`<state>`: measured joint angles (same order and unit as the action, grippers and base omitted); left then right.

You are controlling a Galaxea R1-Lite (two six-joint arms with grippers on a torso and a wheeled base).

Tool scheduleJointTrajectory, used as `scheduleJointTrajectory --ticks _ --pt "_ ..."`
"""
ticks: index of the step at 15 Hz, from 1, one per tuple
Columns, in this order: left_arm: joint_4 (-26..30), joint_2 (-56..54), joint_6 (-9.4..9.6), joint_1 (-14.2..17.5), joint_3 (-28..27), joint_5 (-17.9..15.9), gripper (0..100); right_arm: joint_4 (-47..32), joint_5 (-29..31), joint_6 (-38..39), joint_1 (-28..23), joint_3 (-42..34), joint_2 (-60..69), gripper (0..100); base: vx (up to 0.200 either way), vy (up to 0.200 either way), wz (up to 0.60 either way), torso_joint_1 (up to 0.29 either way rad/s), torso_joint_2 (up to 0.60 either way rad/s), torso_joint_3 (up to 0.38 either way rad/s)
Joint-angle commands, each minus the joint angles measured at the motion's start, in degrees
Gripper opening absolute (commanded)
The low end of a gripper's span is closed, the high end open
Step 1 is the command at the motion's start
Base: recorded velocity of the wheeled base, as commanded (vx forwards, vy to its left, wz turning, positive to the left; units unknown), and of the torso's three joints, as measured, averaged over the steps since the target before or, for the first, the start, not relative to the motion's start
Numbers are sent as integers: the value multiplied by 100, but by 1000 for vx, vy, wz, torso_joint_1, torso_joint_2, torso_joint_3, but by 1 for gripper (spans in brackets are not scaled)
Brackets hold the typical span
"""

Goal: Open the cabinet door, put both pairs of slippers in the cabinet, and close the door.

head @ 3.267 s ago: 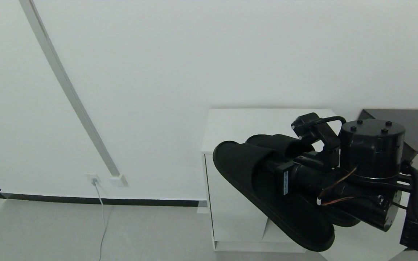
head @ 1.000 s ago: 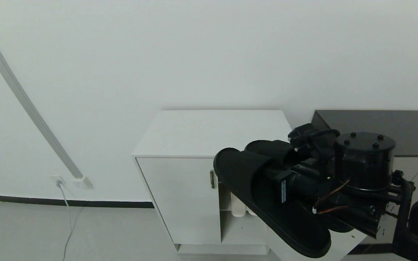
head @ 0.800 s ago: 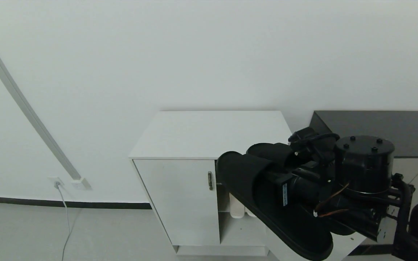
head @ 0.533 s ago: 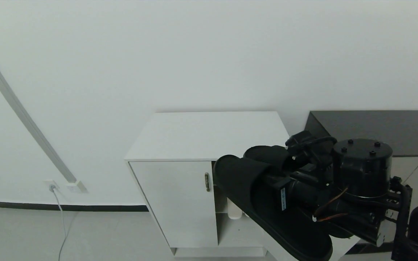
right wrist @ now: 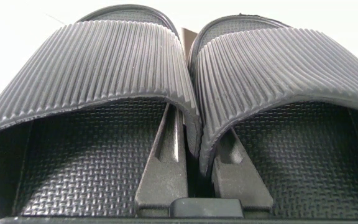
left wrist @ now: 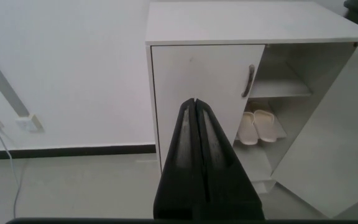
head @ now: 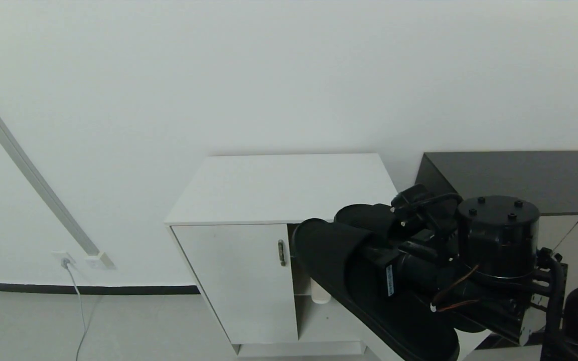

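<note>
White wall [head: 269,75], grey floor [head: 18,326].

Black slippers [head: 341,250]: held in the air in front of the cabinet [head: 279,185], at about 4 o'clock from its top panel in the head view, soles tilted, toes towards the cabinet. Right hand [right wrist: 197,165] is clamped on the pair; its fingers [right wrist: 166,155] pinch the two inner edges together under the straps.

Pale slippers [left wrist: 260,126]: lying side by side on a shelf inside the open compartment, at roughly 5 o'clock from the handle [head: 281,252] of the closed left door [head: 239,281]. Right door [left wrist: 328,124] is swung wide open.

Left hand [left wrist: 196,155]: fingers pressed together, holding nothing, pointing at the cabinet front.

Step, as judged: door opened and first pair stowed; second pair on its way in.

Next move calls for lowering the black pair to the level of the opening, passing it between the closed door's edge and the open door, setting it on free shelf space clear of the pale pair, releasing, then closing the door.
</note>
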<state>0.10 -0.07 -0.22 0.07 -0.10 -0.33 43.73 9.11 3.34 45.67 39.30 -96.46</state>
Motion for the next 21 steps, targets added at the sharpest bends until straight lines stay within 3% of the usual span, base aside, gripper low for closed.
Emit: scheduleJointTrajectory --ticks 1,9,21 --pt "-1 7 -4 1 1 -2 0 -5 3 0 4 -2 -13 0 0 0 0 0 0 0" --pt "-10 7 -4 1 1 -2 0 4 -5 9 92 -37 -57 0 0 0 0 -6 7 8" --pt "-10 7 -13 1 1 -2 0 4 -5 0 127 -72 -65 0 0 0 0 -162 375 206"
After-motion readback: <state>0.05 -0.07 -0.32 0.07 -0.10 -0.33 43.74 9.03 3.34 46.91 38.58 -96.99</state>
